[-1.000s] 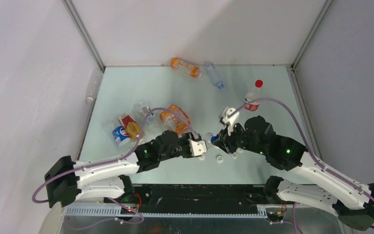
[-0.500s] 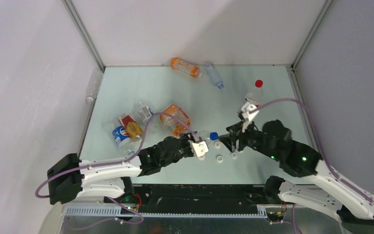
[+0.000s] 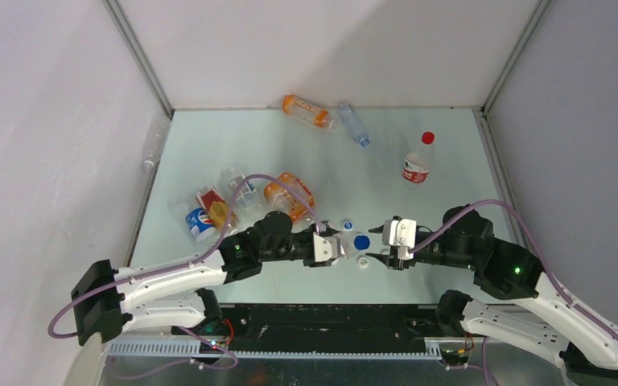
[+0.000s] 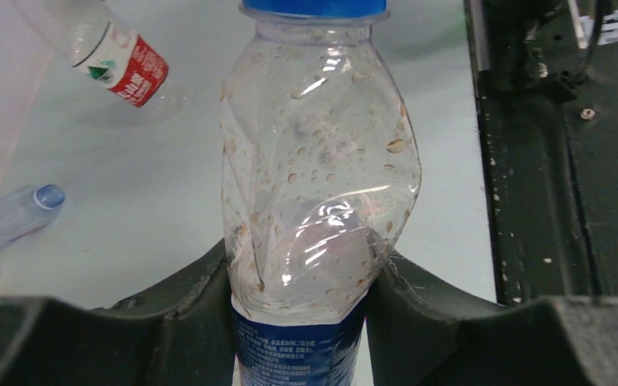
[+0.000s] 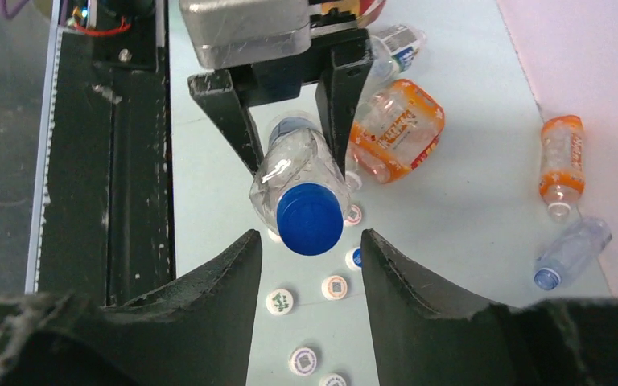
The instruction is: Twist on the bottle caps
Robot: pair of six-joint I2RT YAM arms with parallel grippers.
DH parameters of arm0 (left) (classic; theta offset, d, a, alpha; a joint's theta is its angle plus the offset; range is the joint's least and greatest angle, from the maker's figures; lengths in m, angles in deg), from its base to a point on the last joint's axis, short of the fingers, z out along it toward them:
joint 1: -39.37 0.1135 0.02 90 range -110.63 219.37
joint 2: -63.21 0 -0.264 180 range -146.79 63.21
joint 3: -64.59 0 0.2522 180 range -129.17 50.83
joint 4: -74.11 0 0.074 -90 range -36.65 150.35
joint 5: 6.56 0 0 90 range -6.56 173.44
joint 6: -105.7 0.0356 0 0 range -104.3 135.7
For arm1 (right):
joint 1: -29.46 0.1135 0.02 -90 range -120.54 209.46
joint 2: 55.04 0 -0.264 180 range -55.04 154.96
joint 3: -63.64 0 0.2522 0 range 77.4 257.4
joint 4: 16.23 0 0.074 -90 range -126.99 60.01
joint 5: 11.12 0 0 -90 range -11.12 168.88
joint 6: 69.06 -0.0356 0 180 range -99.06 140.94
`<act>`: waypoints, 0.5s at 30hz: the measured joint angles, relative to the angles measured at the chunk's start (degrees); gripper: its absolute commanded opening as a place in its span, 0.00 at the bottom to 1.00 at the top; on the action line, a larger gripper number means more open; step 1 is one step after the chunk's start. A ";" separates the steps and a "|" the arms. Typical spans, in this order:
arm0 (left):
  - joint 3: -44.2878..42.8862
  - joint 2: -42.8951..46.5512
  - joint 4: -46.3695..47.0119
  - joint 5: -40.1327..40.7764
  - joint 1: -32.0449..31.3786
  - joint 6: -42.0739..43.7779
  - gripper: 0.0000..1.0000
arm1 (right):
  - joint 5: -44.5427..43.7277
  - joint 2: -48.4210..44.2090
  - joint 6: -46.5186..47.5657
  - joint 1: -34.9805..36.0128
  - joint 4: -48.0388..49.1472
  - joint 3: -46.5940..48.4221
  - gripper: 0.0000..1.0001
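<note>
Now that your right gripper has shifted a little and turned near frame centre, its jaws stand spread about the round blue plastic cap of the crumpled clear plastic bottle pinched by your left gripper, seemingly ready for tightening.

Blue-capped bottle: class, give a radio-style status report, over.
Left end effector shut on bottle. Right end effector open, straddling the blue cap, not gripping. Loose caps lie below, out of the way.
</note>
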 measured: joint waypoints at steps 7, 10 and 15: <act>-0.50 -0.28 -2.08 -4.17 0.00 0.00 0.30 | 3.17 0.81 4.09 0.22 -1.88 -0.02 0.48; -0.83 -0.57 -2.51 -5.11 0.00 0.00 0.30 | 4.00 1.11 4.63 0.35 -2.36 -0.02 0.47; -1.64 -0.83 -2.75 -6.05 0.00 0.04 0.30 | 4.83 2.43 5.25 0.66 -2.54 -0.02 0.37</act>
